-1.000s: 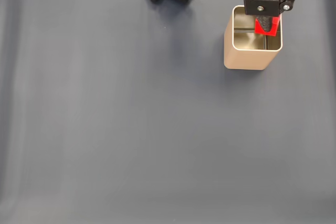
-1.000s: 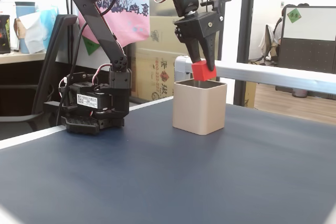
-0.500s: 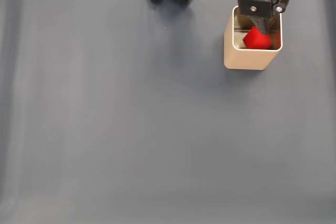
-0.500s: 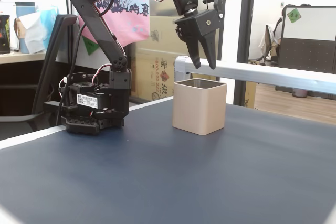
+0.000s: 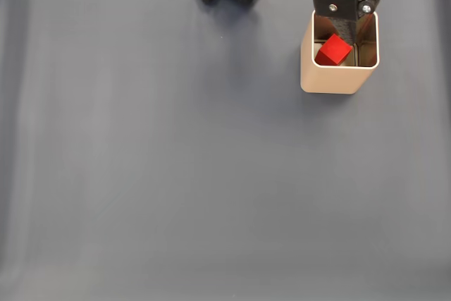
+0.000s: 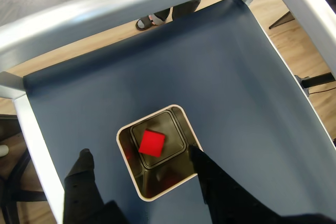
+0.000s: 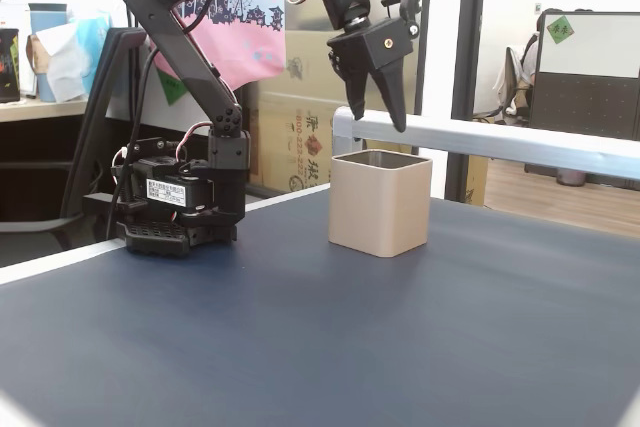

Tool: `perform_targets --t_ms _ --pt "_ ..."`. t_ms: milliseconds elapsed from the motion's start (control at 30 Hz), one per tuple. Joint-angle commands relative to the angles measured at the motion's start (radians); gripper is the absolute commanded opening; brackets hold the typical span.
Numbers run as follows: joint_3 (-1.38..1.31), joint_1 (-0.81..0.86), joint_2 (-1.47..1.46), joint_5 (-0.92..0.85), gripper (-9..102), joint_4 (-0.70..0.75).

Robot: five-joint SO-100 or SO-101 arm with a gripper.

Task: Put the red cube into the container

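**Cube in the tin, gripper empty above it**

From above, in a fixed view, we see the cube (image 5: 333, 50) lying inside the tin (image 5: 338, 79), towards its left wall, with the gripper (image 5: 343, 19) overlapping the tin's far rim on the dark mat (image 5: 176, 174).

In the wrist view we look straight down: the cube (image 6: 151, 143) rests flat on the shiny floor of the tin (image 6: 157, 190), and the two fingers (image 6: 84, 177) stand apart on either side, holding nothing.

From the side, in a fixed view, the tin (image 7: 380, 202) hides the cube; the gripper (image 7: 378, 117) hangs clear above the rim, jaws spread.

A second ago the jaws held the cube over the opening; the gripper has since opened.
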Motion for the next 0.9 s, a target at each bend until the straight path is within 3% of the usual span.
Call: perform_targets --t_ms 0,433,767,867 --pt "0.003 0.003 0.037 0.012 42 -0.026" --pt "0.032 0.012 0.054 0.040 38 -0.078" --pt "0.002 0.184 0.048 0.089 0 -0.118" --pt "0.005 0.279 0.052 0.117 0 -0.121"
